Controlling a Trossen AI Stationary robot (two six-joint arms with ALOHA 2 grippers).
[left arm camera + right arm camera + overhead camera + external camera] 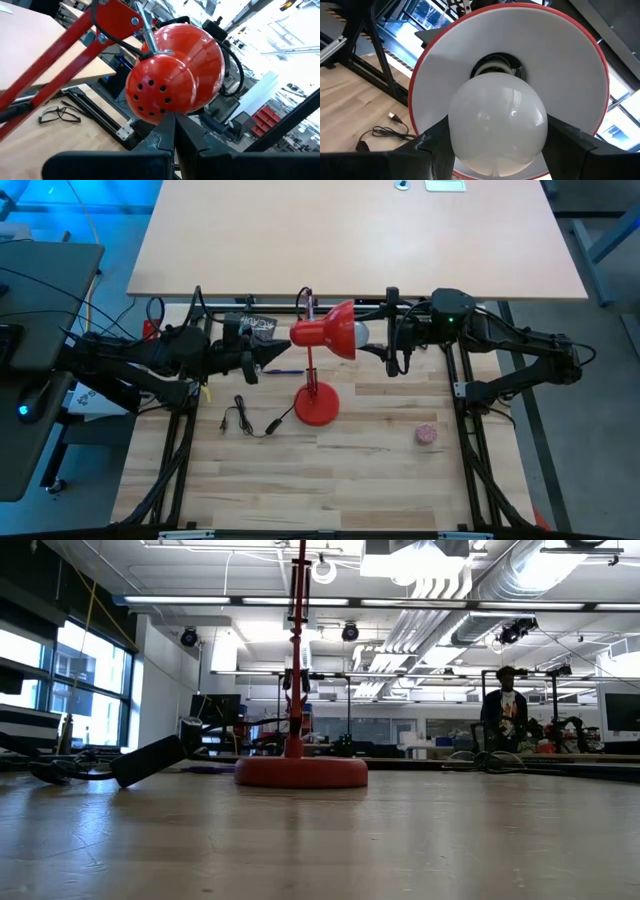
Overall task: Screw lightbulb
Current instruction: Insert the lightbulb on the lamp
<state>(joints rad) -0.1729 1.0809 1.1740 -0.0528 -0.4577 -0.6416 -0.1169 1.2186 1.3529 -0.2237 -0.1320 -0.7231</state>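
Observation:
A red desk lamp stands on its round base (316, 408), also seen as the base (300, 772) in the low view. Its shade (325, 335) is tipped level and opens toward the table's right. The white lightbulb (497, 125) sits in the shade's mouth, with its neck at the socket (495, 67). My right gripper (497, 147) comes from the right and is part open around the lightbulb (361, 333). My left gripper (174, 120) is shut, with its tips at the back of the shade (170, 75). My left gripper touches the shade's rounded rear cap with the vent holes (162, 107) with its shut fingertips. It comes level from the table's left. My right gripper pinches the lightbulb's round glass (470, 145) between its two fingers (432, 147), one on each side. It comes level from the table's right, pointing into the shade. The bulb is clear of the table, its neck toward the socket.
A small pink ball (428, 434) lies near the right. The lamp's black cord and plug (245, 420) lie left of the base. A second table (350, 235) stands beyond the far edge. A person (505, 705) stands far back in the room.

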